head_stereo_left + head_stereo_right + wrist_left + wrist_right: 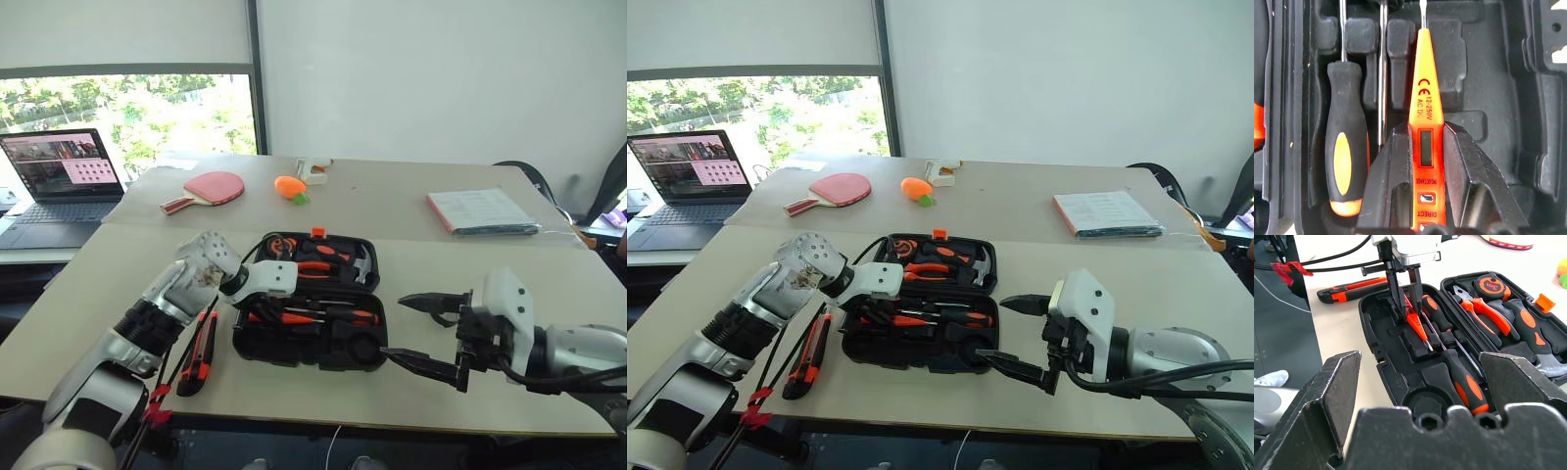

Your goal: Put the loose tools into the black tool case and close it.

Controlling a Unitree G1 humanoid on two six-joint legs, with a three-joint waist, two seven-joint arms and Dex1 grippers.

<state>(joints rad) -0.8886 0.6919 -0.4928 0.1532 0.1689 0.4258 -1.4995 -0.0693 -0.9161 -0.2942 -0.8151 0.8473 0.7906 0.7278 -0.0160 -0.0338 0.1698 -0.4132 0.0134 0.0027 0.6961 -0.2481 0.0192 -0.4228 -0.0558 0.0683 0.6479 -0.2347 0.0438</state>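
Fingers of our left gripper are clamped on the slim orange screwdriver, pinching its handle end low over the near half of the open black tool case. Our right gripper is spread wide and holds nothing, at about three o'clock from the case.

Two black-and-orange screwdrivers already lie in their slots, one just beside the slim one. At the case's near end a round recess holds something dark, though we cannot tell whether it is the tape roll. The utility knife lies on the table at about nine o'clock from the case, not yet packed.

We judge the risk to be a crooked release: if the slim screwdriver sits tilted over its groove when we let go, it may rest on a ridge and later stop the lid from closing.

Our left arm reaches in from the left, wrist bent so the gripper points steeply down into the case. Our right forearm lies low over the table, gripper aimed toward the case.
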